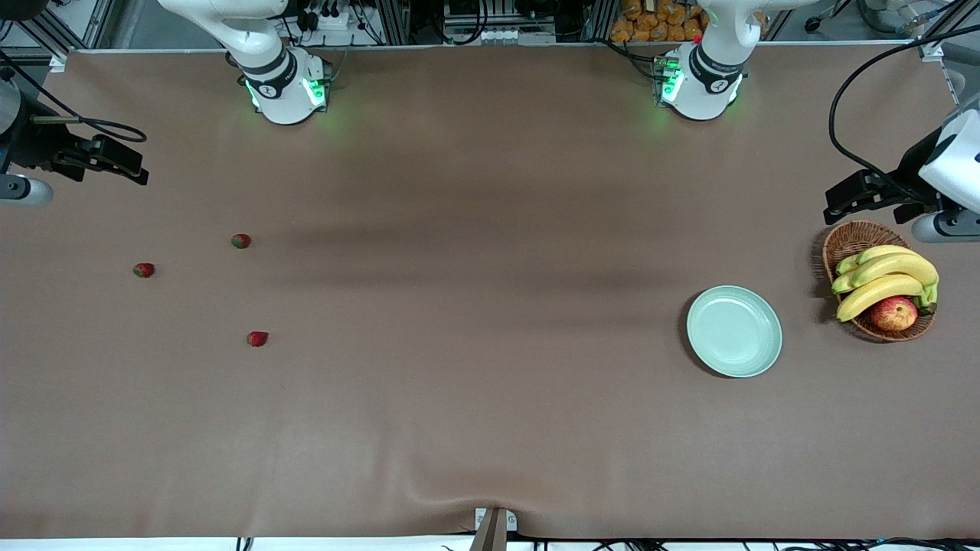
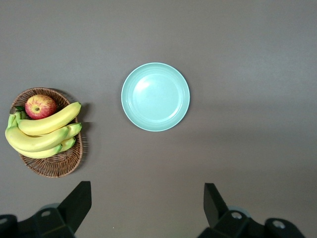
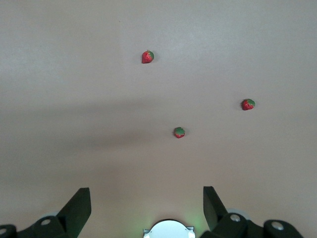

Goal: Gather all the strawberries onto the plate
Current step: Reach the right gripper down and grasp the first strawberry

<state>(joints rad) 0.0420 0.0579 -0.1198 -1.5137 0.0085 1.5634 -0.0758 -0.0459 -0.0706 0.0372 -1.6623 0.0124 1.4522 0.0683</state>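
Strawberries, three tiny red ones with dark green caps, lie scattered on my brown tabletop toward the right arm's end: one (image 1: 241, 241) farthest from the front camera, one (image 1: 144, 269) closest to that end's edge, one (image 1: 257, 338) nearest the camera. I see the round pale mint-green plate (image 1: 734, 330) toward the left arm's end, bare, just beside a brown wicker basket (image 1: 848, 240) with yellow bananas (image 1: 888, 277) and a red-yellow apple (image 1: 893, 313). My left gripper (image 2: 146, 206) hangs over the tabletop by the basket, jaws spread wide, holding nothing. My right gripper (image 3: 147, 206) moves near the opposite edge, equally wide and empty.
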